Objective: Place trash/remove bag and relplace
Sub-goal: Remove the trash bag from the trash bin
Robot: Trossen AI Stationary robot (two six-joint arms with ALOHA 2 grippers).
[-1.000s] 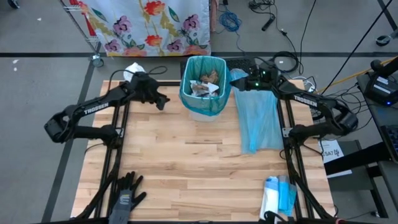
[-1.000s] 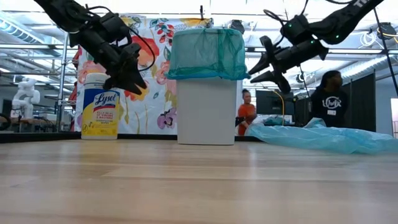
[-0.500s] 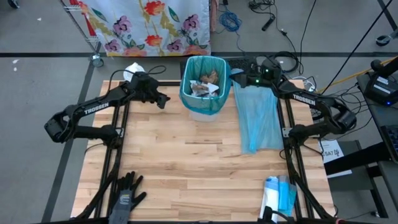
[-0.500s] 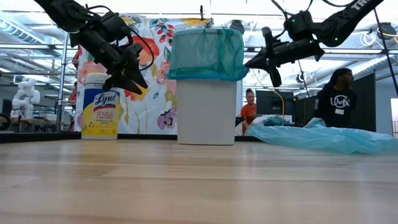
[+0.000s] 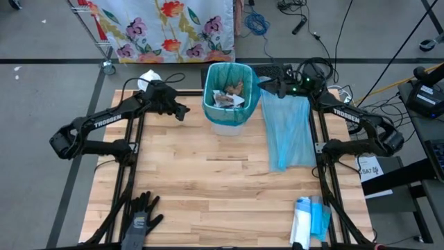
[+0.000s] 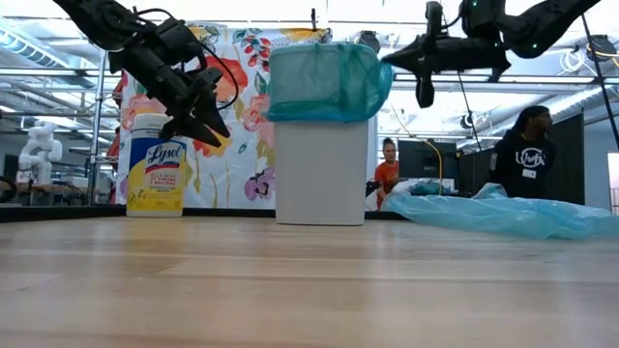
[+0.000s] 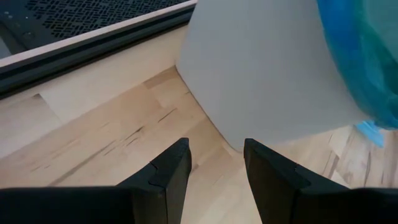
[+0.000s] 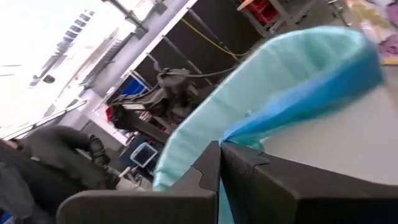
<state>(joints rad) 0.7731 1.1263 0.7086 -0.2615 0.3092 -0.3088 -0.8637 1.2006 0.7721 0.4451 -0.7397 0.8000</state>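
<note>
A white bin (image 6: 321,174) lined with a teal bag (image 6: 319,82) stands at the table's far middle. Crumpled trash (image 5: 227,96) lies inside it. My right gripper (image 5: 263,84) is at the bag's right rim, about level with the bin's top, and is shut on the film. My left gripper (image 5: 183,111) hangs open in the air to the left of the bin, its fingers (image 7: 168,171) pointing at the bin's white wall with nothing between them. A spare light blue bag (image 5: 288,132) lies flat on the table to the right of the bin. My right gripper pinches the teal bag's turned-over rim (image 8: 239,134) on the bin's right side between its two shut fingers. The fingers lie about level and come from the table's right. The film bulges out toward the fingers (image 6: 382,79), and the rest of the bag stays over the bin.
A Lysol wipes canister (image 6: 155,164) stands at the far left behind my left arm. A black glove (image 5: 139,215) lies at the near left and a pack of blue bags (image 5: 309,219) at the near right. Bare wood lies in the middle. People show in the room behind.
My right gripper has shut on the bag's right rim, turned from slanting down to about level, and risen. The rim on that side has been drawn out and up, away from the bin's wall, while the bin stays put.
</note>
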